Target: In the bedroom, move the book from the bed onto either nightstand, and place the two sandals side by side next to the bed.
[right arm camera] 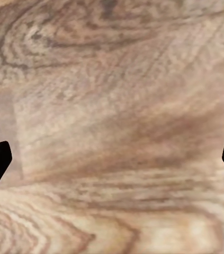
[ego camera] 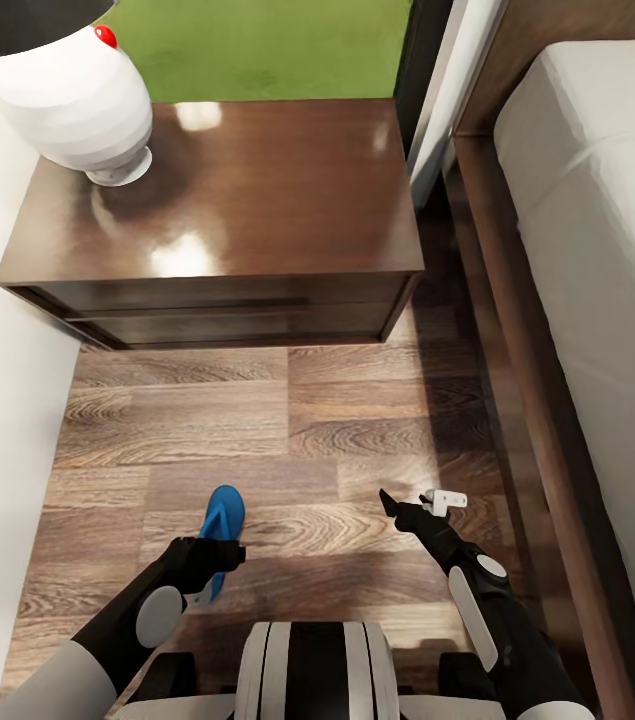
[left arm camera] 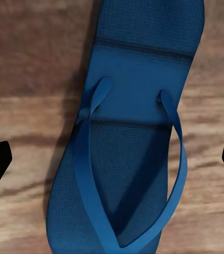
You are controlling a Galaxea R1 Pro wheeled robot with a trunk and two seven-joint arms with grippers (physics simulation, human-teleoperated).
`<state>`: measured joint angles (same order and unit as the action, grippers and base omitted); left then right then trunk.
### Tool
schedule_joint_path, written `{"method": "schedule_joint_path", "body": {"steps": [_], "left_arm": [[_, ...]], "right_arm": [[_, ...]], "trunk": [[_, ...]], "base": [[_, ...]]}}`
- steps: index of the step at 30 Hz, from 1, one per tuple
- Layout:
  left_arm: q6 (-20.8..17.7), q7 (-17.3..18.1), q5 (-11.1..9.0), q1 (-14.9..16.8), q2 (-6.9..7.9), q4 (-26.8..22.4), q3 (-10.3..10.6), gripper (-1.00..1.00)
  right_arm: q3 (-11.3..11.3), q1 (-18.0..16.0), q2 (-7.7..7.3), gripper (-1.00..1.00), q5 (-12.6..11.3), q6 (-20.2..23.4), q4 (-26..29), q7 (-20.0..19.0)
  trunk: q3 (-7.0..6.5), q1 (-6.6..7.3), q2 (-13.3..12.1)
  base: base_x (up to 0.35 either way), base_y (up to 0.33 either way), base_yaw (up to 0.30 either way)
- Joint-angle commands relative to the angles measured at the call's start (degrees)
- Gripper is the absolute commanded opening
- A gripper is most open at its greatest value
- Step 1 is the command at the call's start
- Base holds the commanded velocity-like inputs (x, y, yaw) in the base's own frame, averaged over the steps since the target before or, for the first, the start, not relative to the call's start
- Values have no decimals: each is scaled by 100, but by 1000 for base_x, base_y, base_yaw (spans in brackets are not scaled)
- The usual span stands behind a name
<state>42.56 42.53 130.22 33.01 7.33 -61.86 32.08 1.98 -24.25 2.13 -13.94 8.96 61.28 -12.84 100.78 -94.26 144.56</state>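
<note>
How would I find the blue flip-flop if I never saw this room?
Find the dark brown nightstand beside the bed. On the wood floor in front of it, under the left gripper, lies the sandal. It is the floor's one bright blue thing.

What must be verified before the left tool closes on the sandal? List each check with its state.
1. Left tool open: ok, its fingertips sit wide apart at both edges of the wrist view.
2. Sandal between the fingertips: ok, it lies centred, straps up, flat on the floor.
3. Fingertips touching the sandal: not yet.
4. Right tool out of the way: ok, it hangs open over bare floor, apart from the sandal.
5. Room beside the bed: ok, bare planks run along its frame.
6. Second sandal located: not ok.
</note>
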Motion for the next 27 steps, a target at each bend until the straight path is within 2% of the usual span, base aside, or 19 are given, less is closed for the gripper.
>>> {"method": "schedule_joint_path", "body": {"steps": [1, 6, 11, 27], "left_arm": [[9, 16, 3, 4, 5, -5, 19, 100], [7, 13, 3, 4, 5, -8, 25, 100], [7, 13, 3, 4, 6, -10, 26, 100], [3, 10, 3, 4, 6, -10, 28, 100]], "right_arm": [[19, -1, 6, 100, -56, 45, 7, -32], [13, 1, 4, 100, -56, 45, 7, -32], [13, 0, 6, 100, -56, 45, 7, -33], [13, 1, 4, 100, -56, 45, 7, -33]], "trunk": [[3, 1, 1], [3, 1, 1], [114, -12, 8], [114, -12, 8]], "base": [[0, 0, 0], [0, 0, 0], [0, 0, 0], [0, 0, 0]]}}
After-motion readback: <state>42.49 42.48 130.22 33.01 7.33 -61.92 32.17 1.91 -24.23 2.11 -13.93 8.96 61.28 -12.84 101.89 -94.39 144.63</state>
